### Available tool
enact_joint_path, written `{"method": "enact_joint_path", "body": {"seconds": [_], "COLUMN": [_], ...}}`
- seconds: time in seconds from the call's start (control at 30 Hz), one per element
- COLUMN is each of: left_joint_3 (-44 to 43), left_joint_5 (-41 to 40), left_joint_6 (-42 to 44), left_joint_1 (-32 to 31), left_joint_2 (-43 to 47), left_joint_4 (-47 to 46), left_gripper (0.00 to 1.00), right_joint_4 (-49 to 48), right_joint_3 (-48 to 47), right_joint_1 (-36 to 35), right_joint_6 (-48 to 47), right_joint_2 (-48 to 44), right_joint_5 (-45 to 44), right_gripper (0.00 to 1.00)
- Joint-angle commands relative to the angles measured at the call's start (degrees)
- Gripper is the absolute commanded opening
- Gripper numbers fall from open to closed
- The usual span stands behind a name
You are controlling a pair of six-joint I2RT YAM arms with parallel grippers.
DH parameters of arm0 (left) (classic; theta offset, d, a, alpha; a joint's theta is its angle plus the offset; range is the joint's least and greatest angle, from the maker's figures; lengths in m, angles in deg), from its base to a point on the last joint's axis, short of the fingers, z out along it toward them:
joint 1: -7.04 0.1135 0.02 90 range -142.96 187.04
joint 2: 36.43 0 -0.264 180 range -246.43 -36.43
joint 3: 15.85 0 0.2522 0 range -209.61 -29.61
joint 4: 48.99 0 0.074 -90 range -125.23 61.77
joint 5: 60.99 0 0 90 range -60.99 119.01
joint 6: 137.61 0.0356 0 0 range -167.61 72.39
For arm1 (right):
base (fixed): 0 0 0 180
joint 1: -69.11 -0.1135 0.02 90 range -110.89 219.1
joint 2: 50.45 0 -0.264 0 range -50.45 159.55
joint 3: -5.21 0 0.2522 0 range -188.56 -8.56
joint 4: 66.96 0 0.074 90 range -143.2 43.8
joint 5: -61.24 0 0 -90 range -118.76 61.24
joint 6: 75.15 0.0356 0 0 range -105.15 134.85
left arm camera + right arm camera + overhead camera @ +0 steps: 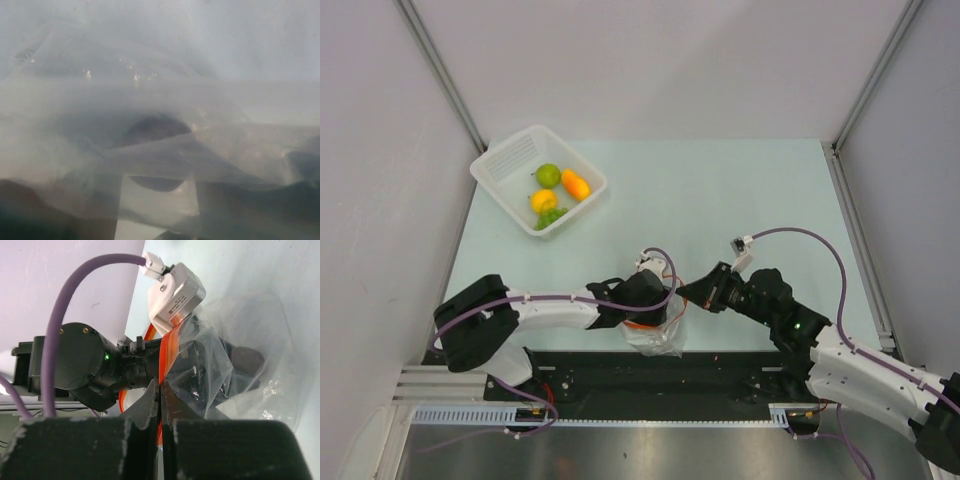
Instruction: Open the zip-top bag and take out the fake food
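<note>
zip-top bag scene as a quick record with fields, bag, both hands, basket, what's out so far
bag: zip-top bag near the table's front edge, between the two hands
right hand: shut on the bag's red-orange zip strip
left hand: pushed into the bag; about half open
basket: white slotted basket, far left
out of bag: green fruit, orange piece, yellow fruit, green bits, all in the basket
in bag: dark round shape behind plastic, unidentifiable
</note>
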Motion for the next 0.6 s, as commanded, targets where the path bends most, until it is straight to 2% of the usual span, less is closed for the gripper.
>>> {"method": "enact_joint_path", "body": {"seconds": [0.0, 0.1, 0.17, 0.27, 0.37, 0.57], "left_joint_3": [-2.1, -2.1, -2.3, -2.6, -3.3, -4.3], "left_joint_5": [0.6, 0.9, 1.1, 1.3, 1.8, 2.4], "left_joint_6": [1.0, 1.3, 1.8, 2.5, 3.4, 4.4], "left_joint_1": [-0.1, -0.1, 0.0, -0.1, -0.1, -0.1], "left_joint_2": [-2.5, -2.5, -1.8, -0.2, 2.1, 8.0], "left_joint_4": [-1.8, -2.5, -2.4, -1.8, -0.7, 0.0], "left_gripper": [0.47, 0.38, 0.26, 0.15, 0.08, 0.00], "right_joint_4": [-1.4, -0.7, 0.1, 1.2, 2.5, 9.5], "right_joint_3": [0.5, 0.4, 0.5, 0.4, 0.1, -2.9], "right_joint_1": [-1.3, -1.5, -1.6, -1.5, -1.6, -1.3], "right_joint_6": [-0.3, -0.7, -1.4, -2.2, -3.0, -7.2], "right_joint_2": [-0.6, -0.7, -1.3, -1.6, -2.3, -4.2], "right_joint_5": [-1.5, -1.9, -2.8, -3.7, -4.3, -7.1], "right_gripper": [0.00, 0.00, 0.00, 0.00, 0.00, 0.00]}}
